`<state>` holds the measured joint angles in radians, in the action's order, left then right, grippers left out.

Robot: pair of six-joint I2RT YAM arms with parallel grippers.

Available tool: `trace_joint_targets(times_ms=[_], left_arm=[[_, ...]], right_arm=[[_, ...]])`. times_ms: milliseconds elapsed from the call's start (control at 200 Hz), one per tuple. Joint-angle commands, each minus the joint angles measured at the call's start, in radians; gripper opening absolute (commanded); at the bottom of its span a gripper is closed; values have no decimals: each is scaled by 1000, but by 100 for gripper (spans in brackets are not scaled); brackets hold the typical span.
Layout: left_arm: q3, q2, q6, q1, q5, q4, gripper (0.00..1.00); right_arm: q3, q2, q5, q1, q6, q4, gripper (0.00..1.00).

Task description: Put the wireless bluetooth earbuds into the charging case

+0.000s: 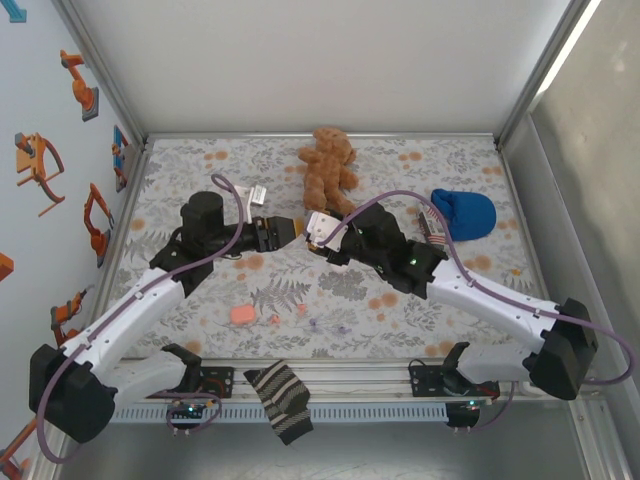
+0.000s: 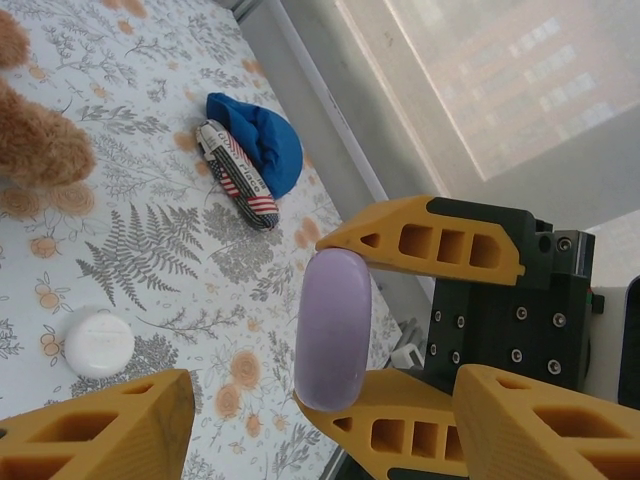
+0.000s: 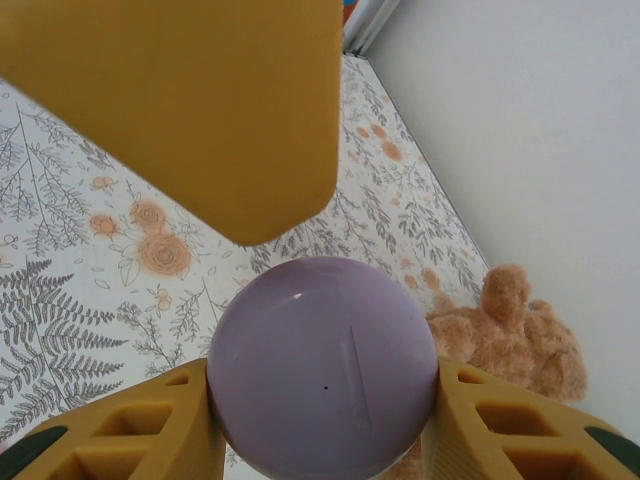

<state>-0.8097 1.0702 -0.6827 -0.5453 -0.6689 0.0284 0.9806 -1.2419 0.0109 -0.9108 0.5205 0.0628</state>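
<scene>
The pink charging case [image 1: 243,314] lies on the floral cloth near the front edge. Beside it are scattered the tiny earbuds [image 1: 272,319], reddish and pale lilac. Both grippers meet in the air above mid-table, away from them. My right gripper [image 3: 322,385] is shut on a flat round purple disc [image 3: 320,330], gripping it by its rim. My left gripper [image 2: 325,390] is open; its yellow fingers [image 2: 100,430] stand wide on either side of that purple disc [image 2: 335,320], seen edge-on, without touching it. In the top view the left gripper [image 1: 285,230] faces the right gripper [image 1: 315,235].
A brown teddy bear [image 1: 328,168] sits at the back middle. A blue cap [image 1: 464,213] lies at the right, with a striped item [image 2: 238,175] against it. A flat white disc [image 2: 98,343] rests on the cloth. A striped sock [image 1: 281,398] hangs over the front rail.
</scene>
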Motion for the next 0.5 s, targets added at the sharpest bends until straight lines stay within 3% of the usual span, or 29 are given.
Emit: trace_joint_targets(times_ms=[0, 496], left_arm=[[-15, 13, -12, -12, -4, 50, 67], [-38, 86, -18, -62, -24, 86, 56]], right_arm=[[24, 27, 8, -3, -17, -30, 43], [25, 28, 3, -3, -16, -34, 43]])
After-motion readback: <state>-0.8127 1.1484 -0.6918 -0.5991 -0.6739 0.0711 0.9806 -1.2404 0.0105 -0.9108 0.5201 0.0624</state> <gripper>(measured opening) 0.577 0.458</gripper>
